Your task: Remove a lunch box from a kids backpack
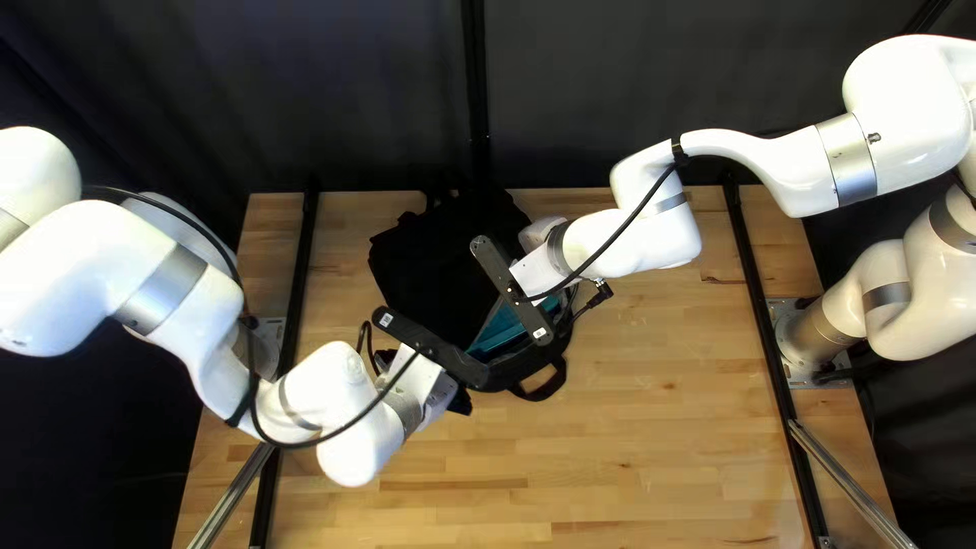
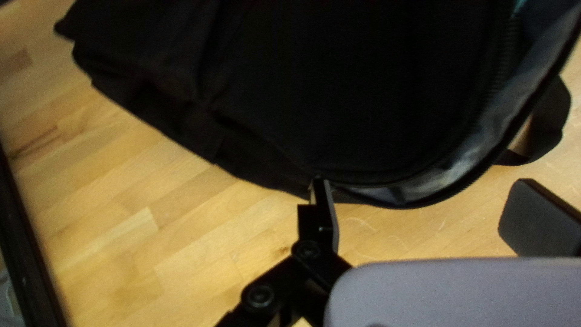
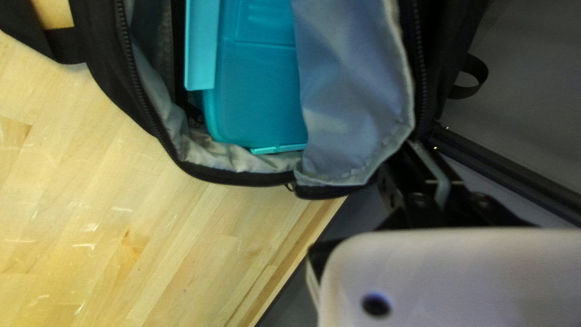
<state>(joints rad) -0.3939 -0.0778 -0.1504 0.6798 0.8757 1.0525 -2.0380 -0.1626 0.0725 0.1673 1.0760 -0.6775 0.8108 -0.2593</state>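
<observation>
The black backpack (image 1: pixel 427 269) lies on the table with its mouth toward the near edge, and the teal lunch box (image 1: pixel 500 327) shows inside. Over the mouth's left side is my left gripper (image 1: pixel 432 351); my right gripper (image 1: pixel 513 290) is over its right side. The left wrist view has my left gripper (image 2: pixel 423 212) open, one finger at the rim of the backpack (image 2: pixel 363 91), the other apart from it. In the right wrist view, my right gripper (image 3: pixel 423 169) is shut on the opening's edge, beside the grey lining, which partly covers the lunch box (image 3: pixel 257 91).
A strap loop (image 1: pixel 544 386) lies on the wooden table (image 1: pixel 630 437) at the backpack's near end. Dark rails (image 1: pixel 295 285) run along both table sides, and a dark curtain (image 1: pixel 610 92) hangs behind. Both grippers stand close together above the bag.
</observation>
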